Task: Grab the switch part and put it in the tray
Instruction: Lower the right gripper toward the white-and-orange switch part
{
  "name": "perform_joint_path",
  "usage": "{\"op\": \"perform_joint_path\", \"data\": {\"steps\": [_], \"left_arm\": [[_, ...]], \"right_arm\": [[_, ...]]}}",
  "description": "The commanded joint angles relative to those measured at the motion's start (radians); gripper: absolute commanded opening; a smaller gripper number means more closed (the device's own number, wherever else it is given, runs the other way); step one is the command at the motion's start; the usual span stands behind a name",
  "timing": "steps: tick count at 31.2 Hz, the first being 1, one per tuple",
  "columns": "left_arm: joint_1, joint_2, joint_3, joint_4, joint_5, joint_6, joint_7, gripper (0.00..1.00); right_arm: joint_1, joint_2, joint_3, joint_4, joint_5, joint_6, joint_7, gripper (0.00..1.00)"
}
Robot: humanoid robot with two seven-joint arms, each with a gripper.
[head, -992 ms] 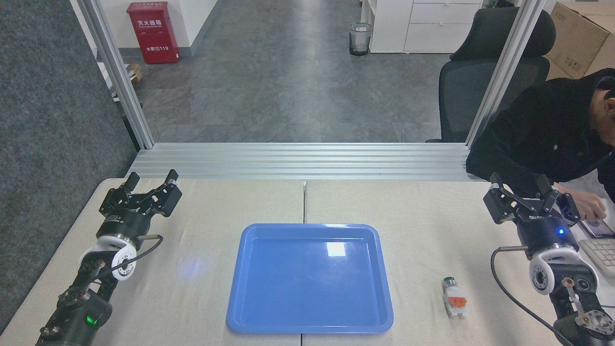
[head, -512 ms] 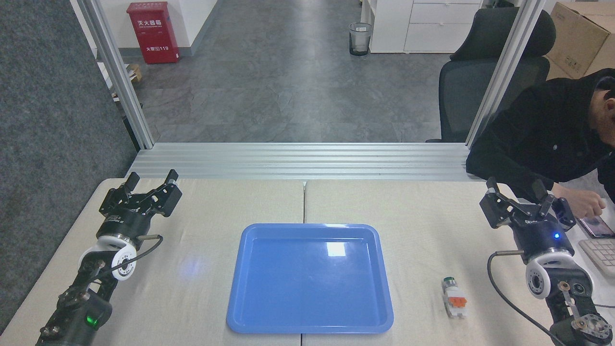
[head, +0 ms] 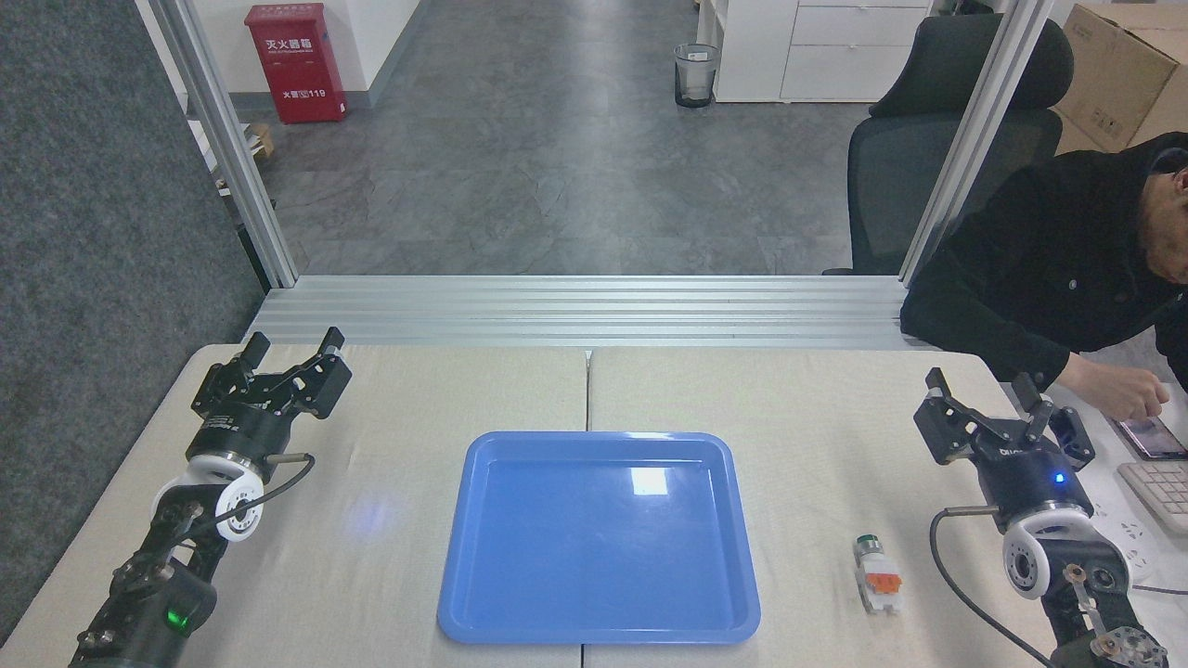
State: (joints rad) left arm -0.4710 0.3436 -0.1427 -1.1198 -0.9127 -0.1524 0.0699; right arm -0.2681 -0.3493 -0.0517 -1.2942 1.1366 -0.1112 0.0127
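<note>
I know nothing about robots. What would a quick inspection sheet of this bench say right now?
Surface: beige table, two tops with a seam between them.
Job's things: switch part lies on the table right of the blue tray, which holds nothing.
Clutter: keyboard and phone at the right edge.
Grippers: left gripper and right gripper open, holding nothing.
Cables: one black cable looped at each wrist.
Surroundings: seated person, office chair, bin.
</note>
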Motion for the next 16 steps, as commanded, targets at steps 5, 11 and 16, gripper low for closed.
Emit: {"op": "perform_joint_path", "data": {"steps": [5, 11, 16], "left_arm": [[0.0, 0.0, 0.0, 0.0, 0.0, 0.0, 0.001, 1.0], [0.0, 0.0, 0.0, 0.0, 0.0, 0.0, 0.001, 1.0], [0.0, 0.0, 0.0, 0.0, 0.0, 0.0, 0.001, 1.0]], "right_arm": [[0.044, 0.015, 0.007, 0.023, 0.002, -0.002, 0.0, 0.99], [0.056, 0.047, 0.009, 0.075, 0.0, -0.007, 0.013, 0.99], [0.09, 0.081, 0.019, 0.093, -0.006, -0.016, 0.124, 0.99]]}}
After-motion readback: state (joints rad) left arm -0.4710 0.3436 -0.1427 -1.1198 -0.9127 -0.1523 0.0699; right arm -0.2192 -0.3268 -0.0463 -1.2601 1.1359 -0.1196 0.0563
